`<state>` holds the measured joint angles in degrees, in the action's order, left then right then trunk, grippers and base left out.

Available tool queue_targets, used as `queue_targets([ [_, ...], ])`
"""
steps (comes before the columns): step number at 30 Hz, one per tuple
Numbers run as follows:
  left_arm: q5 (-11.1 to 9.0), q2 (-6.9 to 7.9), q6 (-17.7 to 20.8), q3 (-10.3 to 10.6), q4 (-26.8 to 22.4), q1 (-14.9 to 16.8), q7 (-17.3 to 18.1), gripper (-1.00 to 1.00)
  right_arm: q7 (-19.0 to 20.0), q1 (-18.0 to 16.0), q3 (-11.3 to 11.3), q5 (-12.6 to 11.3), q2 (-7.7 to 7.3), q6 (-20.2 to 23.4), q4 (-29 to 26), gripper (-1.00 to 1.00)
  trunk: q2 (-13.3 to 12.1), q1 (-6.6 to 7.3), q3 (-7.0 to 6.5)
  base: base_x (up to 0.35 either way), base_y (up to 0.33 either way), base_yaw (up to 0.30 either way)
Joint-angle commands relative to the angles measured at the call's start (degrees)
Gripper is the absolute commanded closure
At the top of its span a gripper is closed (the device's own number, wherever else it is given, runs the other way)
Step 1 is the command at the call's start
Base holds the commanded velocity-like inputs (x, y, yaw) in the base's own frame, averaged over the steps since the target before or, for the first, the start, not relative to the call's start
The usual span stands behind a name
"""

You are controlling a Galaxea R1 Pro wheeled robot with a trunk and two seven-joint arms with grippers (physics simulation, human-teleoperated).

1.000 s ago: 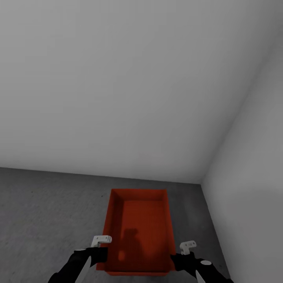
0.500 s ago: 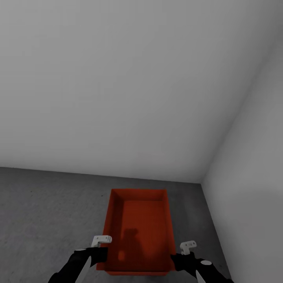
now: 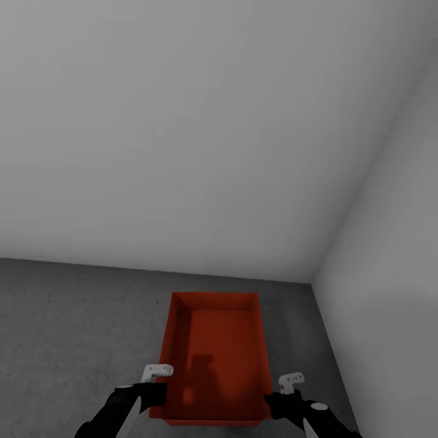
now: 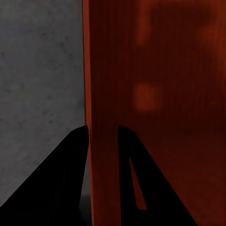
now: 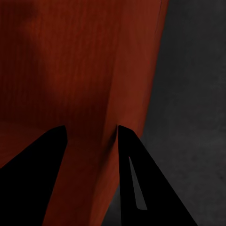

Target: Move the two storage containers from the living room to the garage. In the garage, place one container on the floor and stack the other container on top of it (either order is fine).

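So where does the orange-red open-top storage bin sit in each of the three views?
Head view: the orange-red open-top storage bin sits low and centre, seen against the dark grey concrete floor near the white wall corner.
Left wrist view: one thin bin wall stands between the left gripper fingers.
Right wrist view: the opposite wall runs between the right gripper fingers.
Shared landmark: the concrete floor.

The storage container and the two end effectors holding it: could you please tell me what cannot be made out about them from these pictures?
- Whether the storage container rests on the floor or hangs above it: head view, its base is hidden by its own walls.
- Near corners of the container: head view, partly covered by the arms.
- Left end effector and right end effector: wrist views, the fingers straddle a wall, but contact is too dark to judge.
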<state>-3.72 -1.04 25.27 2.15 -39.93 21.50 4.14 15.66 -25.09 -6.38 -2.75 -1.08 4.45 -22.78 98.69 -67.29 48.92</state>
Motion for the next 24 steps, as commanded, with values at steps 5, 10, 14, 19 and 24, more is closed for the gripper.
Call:
queue_targets([
  [5,-1.5,-4.23,0.4,0.4,-0.2,0.0,0.4,1.00,0.4,0.0,-1.0,-0.2,0.73,0.5,0.1,1.00,0.8,-0.44,0.41,0.000,0.000,0.000],
  [10,-1.5,-4.23,0.4,0.4,-0.2,0.0,0.4,1.00,0.2,0.0,-1.0,-0.2,0.73,0.5,0.1,1.00,0.8,-0.44,0.41,0.000,0.000,0.000],
  [14,-1.5,-4.23,0.4,0.4,-0.2,0.0,0.4,1.00,0.1,0.0,-1.0,-0.2,0.73,0.5,0.1,1.00,0.8,-0.44,0.41,0.000,0.000,0.000],
  [19,-1.5,-4.23,0.3,0.4,-0.2,0.0,0.4,1.00,0.1,0.0,-1.0,-0.2,0.73,0.5,0.1,1.00,0.8,-0.44,0.41,0.000,0.000,0.000],
  [24,-1.5,-4.25,0.4,0.4,-0.2,0.0,0.4,1.00,0.1,0.0,-1.0,-0.2,0.73,0.5,0.1,1.00,0.8,-0.44,0.41,0.000,0.000,0.000],
])
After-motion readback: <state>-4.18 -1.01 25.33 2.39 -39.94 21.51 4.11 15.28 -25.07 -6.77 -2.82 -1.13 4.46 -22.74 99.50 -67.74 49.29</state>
